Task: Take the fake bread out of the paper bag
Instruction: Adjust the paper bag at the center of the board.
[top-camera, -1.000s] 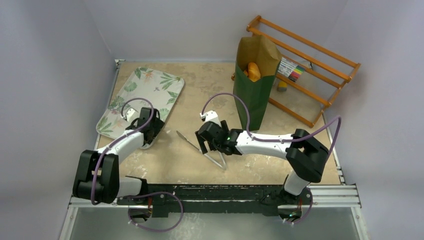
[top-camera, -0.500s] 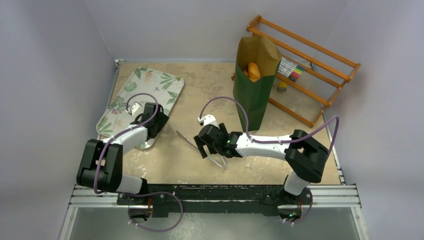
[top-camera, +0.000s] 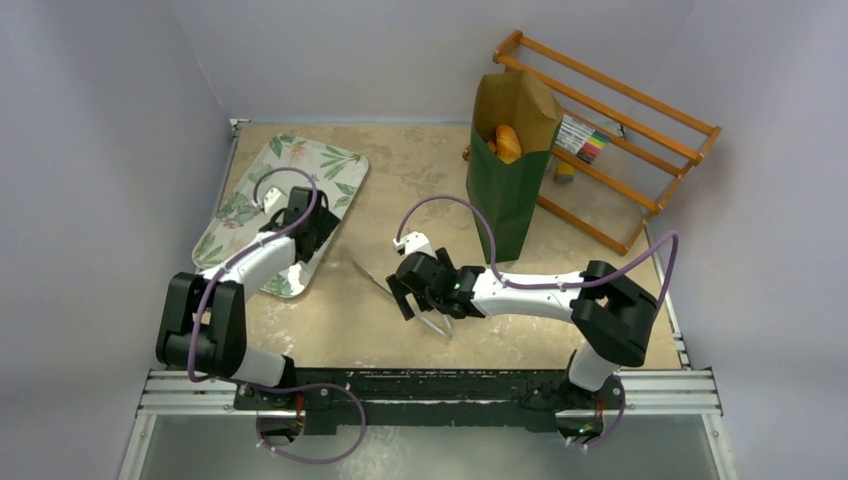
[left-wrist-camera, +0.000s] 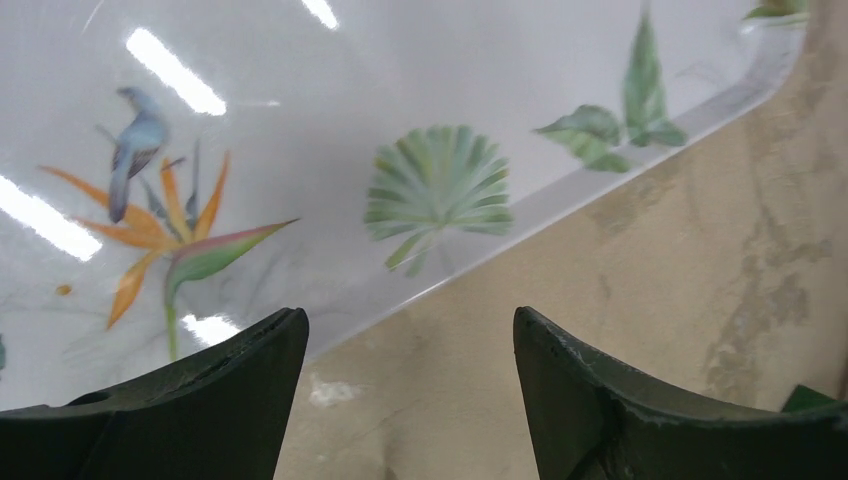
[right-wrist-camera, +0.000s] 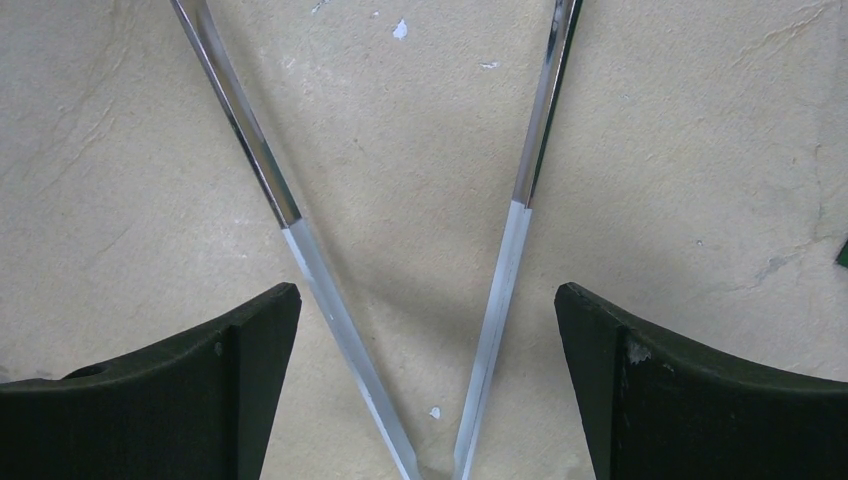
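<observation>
The dark green paper bag (top-camera: 508, 195) stands upright at the back right, its brown mouth open. Orange-brown fake bread (top-camera: 507, 143) shows inside the mouth. Metal tongs (top-camera: 368, 277) lie flat on the table in the middle. My right gripper (top-camera: 405, 300) is open and low over the tongs. In the right wrist view the two tong arms (right-wrist-camera: 262, 175) run between my open fingers (right-wrist-camera: 428, 300), near their hinge. My left gripper (top-camera: 300, 228) is open and empty over the near right edge of the floral tray (top-camera: 290, 165); the tray's rim (left-wrist-camera: 480, 265) also shows between its fingers (left-wrist-camera: 410, 330).
An orange wooden rack (top-camera: 640, 120) leans behind and to the right of the bag, with a coloured card (top-camera: 585, 140) and a small yellow object (top-camera: 565, 172) by it. Walls close the table on three sides.
My left gripper has moved away from the base, along the tray's right edge. My right gripper has shifted slightly back toward the base and settled over the tongs. The bag and bread have not moved.
</observation>
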